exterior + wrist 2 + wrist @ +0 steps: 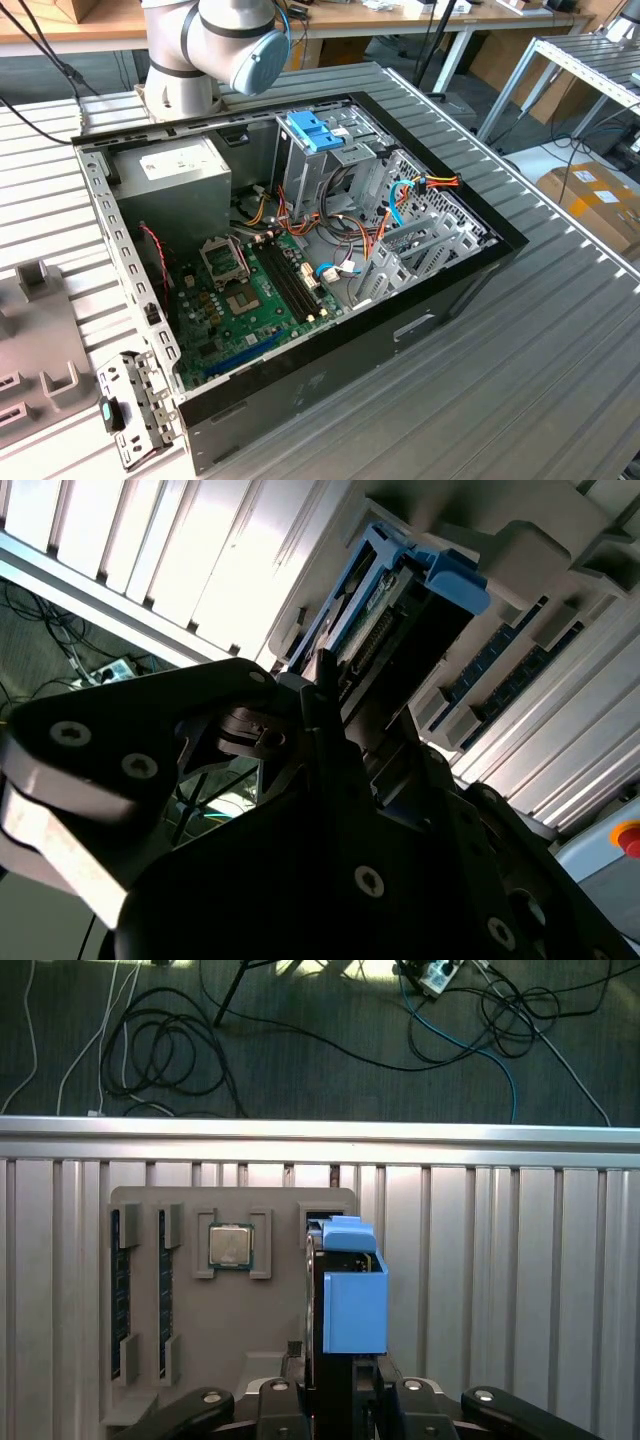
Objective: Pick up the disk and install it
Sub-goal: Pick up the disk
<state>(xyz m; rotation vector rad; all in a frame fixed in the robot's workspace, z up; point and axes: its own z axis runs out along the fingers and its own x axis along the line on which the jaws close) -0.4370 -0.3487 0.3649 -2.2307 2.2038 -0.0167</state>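
Observation:
The disk is held in my gripper above a grey fixture tray, its blue side rail facing up. In the second wrist view the disk shows its blue rail and a dark edge against the pale tray. My gripper sits directly over the disk, with its black body on both sides of the disk's upper end. The second wrist view shows the gripper close against the disk's edge. In the exterior view the arm's base joint stands behind the open computer case.
The case holds a drive cage topped by a blue bracket, a grey power-supply box, a green motherboard and loose cables. The tray carries a processor chip and memory sticks. Cables lie on the floor beyond the ribbed table's edge.

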